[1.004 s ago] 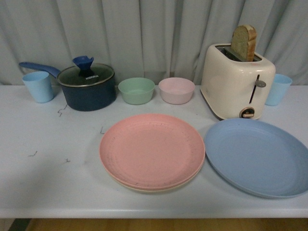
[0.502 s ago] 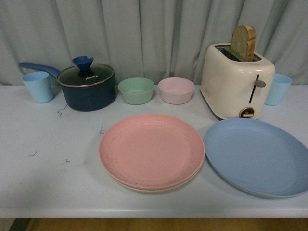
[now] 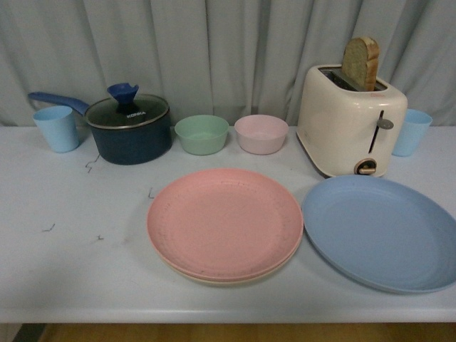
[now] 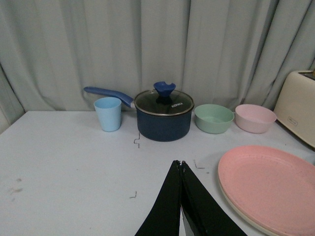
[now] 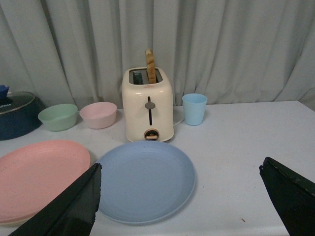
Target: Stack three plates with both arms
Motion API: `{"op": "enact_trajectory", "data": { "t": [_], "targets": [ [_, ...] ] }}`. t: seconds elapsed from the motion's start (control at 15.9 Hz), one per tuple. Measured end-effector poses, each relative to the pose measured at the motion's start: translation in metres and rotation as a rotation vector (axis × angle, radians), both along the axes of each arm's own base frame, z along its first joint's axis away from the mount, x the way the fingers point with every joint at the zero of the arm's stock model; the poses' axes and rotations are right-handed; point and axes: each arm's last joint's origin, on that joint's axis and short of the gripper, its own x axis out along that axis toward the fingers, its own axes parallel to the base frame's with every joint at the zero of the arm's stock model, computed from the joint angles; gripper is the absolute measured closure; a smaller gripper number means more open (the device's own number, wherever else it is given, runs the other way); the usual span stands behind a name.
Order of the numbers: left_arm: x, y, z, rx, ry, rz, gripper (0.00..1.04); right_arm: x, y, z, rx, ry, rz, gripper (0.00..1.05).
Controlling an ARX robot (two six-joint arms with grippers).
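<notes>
The pink plate (image 3: 224, 222) lies on top of the beige plate (image 3: 235, 279), whose rim shows beneath it, at the table's middle front. The light blue plate (image 3: 381, 231) lies alone to their right, by the front right edge. Neither arm shows in the front view. In the left wrist view my left gripper (image 4: 180, 163) is shut and empty above the table, left of the pink plate (image 4: 270, 184). In the right wrist view my right gripper (image 5: 180, 169) is wide open and empty, with the blue plate (image 5: 142, 179) ahead between its fingers and the pink plate (image 5: 39, 174) beside it.
At the back stand a blue cup (image 3: 57, 128), a dark lidded saucepan (image 3: 132, 128), a green bowl (image 3: 202, 134), a pink bowl (image 3: 261, 133), a cream toaster (image 3: 349, 121) with bread in it, and another blue cup (image 3: 411, 132). A grey curtain hangs behind.
</notes>
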Motion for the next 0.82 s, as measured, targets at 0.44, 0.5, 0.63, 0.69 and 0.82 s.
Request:
{"op": "enact_trajectory", "data": {
  "t": [0.44, 0.5, 0.63, 0.69, 0.82],
  "targets": [
    [-0.013, 0.000, 0.002, 0.000, -0.006, 0.000, 1.03, 0.000, 0.000, 0.000, 0.000, 0.000, 0.000, 0.06],
    [-0.015, 0.000, 0.002, 0.000, -0.004, 0.000, 1.03, 0.000, 0.000, 0.000, 0.000, 0.000, 0.000, 0.06],
    [-0.017, 0.000, 0.002, 0.000, -0.005, 0.000, 1.03, 0.000, 0.000, 0.000, 0.000, 0.000, 0.000, 0.06],
    [-0.018, 0.000, 0.001, 0.000, -0.005, 0.000, 1.03, 0.000, 0.000, 0.000, 0.000, 0.000, 0.000, 0.06],
    [-0.021, 0.000, 0.001, 0.000, -0.003, 0.000, 1.03, 0.000, 0.000, 0.000, 0.000, 0.000, 0.000, 0.06]
  ]
}}
